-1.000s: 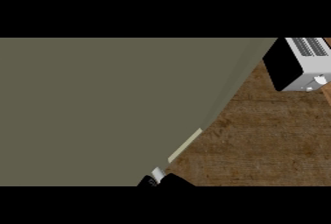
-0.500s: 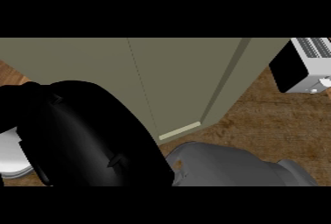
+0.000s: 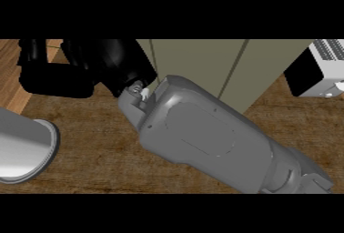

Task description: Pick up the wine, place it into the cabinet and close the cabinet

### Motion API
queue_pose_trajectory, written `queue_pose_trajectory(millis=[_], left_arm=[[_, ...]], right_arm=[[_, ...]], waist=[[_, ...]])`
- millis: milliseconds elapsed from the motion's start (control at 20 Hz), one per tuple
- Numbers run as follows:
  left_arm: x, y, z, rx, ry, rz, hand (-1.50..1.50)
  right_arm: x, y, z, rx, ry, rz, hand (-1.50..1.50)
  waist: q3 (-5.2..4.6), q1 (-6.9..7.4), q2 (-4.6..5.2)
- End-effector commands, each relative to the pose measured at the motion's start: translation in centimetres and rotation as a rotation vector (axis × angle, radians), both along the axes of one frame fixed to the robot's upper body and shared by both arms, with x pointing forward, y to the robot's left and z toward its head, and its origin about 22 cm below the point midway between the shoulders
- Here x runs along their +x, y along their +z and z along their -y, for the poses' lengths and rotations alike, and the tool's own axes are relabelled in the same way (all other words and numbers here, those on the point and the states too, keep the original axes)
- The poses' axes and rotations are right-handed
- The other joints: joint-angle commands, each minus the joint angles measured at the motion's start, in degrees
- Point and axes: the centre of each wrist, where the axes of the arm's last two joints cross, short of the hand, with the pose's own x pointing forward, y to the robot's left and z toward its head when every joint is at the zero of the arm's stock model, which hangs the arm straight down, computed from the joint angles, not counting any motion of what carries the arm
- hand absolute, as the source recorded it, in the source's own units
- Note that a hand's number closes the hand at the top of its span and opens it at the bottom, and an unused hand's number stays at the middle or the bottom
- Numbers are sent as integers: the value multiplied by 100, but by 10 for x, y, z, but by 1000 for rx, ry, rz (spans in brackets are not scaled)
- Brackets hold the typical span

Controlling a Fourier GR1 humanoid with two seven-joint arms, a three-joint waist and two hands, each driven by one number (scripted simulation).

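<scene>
Since no wine bottle can be seen, the step in hand cannot be settled. The scene would fit a bottle hidden behind the right hand as well as one already shut away behind the cabinet panels. Whether that hand is spread or clasped on anything cannot be told. A brown wooden counter is seen below, and a white appliance at its far right.

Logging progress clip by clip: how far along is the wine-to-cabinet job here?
Looks done: no wine shows on the counter, so it may already be stowed, though the right hand could be hiding it. In hand: that hand is at the cabinet front. Left: whether the doors are fully shut cannot be told.
</scene>
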Motion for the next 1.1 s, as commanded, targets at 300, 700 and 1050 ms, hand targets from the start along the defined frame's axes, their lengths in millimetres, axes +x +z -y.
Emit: queue_pose_trajectory(millis=[300, 700, 1050], left_arm=[[10, 13, -12, 5, 22, 36, 150], [9, 20, -4, 4, 25, 30, 150], [12, 23, -3, 5, 30, 37, 150]], right_arm=[[71, -39, 19, -50, -150, -41, 150], [96, -74, 71, -107, -226, 7, 150], [102, -75, 85, -115, -235, 49, 150]], waist=[[0, -92, 46], [9, -81, 113], [3, -111, 143]])
